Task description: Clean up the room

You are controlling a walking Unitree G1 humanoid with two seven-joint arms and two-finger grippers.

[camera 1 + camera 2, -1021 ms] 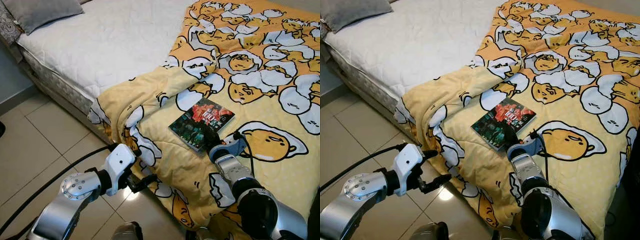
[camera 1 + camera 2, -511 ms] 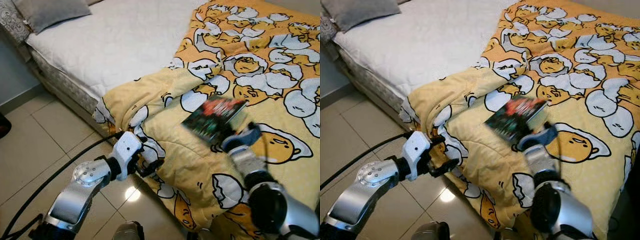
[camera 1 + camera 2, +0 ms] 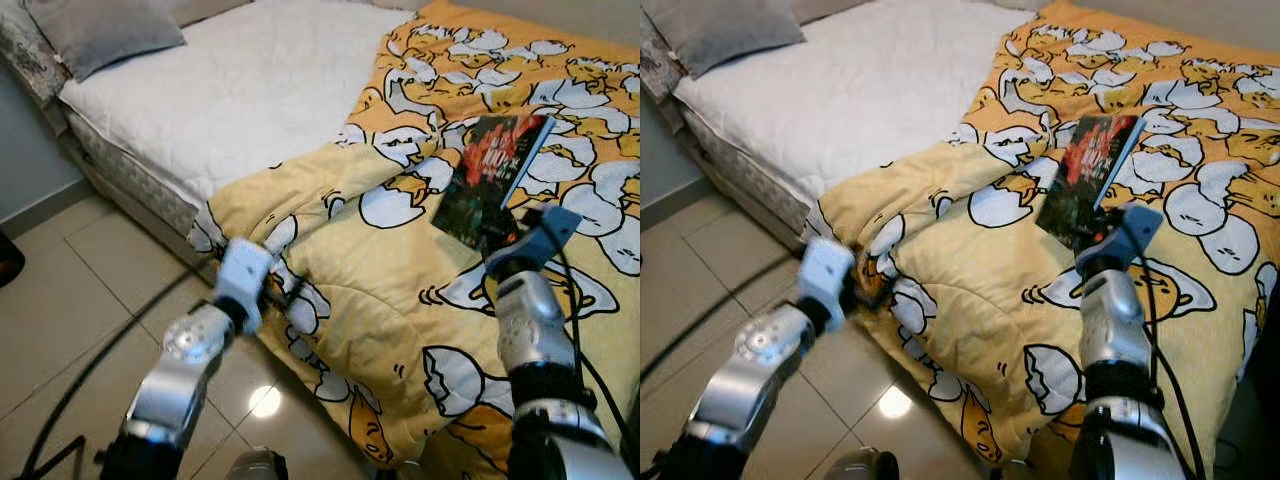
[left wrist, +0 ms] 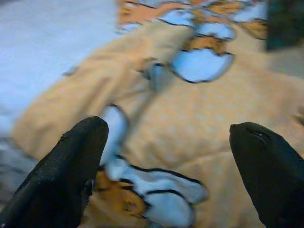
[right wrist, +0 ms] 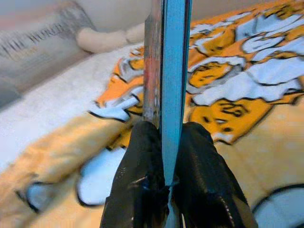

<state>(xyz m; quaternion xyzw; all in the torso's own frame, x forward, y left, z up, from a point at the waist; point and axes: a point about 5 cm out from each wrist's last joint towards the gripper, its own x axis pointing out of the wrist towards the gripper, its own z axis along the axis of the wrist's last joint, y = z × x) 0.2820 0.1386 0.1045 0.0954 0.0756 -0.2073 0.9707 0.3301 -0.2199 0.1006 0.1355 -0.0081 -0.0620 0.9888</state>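
A dark-covered book [image 3: 488, 178] with red lettering is held up off the yellow egg-print blanket [image 3: 400, 300], tilted on edge. My right gripper [image 3: 497, 233] is shut on its lower edge; in the right wrist view both black fingers [image 5: 142, 166] pinch the book [image 5: 167, 71] between them. My left gripper [image 4: 166, 161] is open, its fingers [image 4: 71, 166] wide apart, right at the blanket's folded corner [image 3: 290, 290] that hangs over the bed's near edge.
The bed's white mattress [image 3: 240, 90] lies bare at the left, with a grey pillow [image 3: 100, 30] at its far corner. Beige floor tiles [image 3: 70, 300] run beside the bed, and a black cable [image 3: 60, 420] trails over them.
My right gripper has lifted the book off the blanket and raised it, tipping it upright. My left arm has reached forward to the blanket's corner. The camera view shifted slightly.
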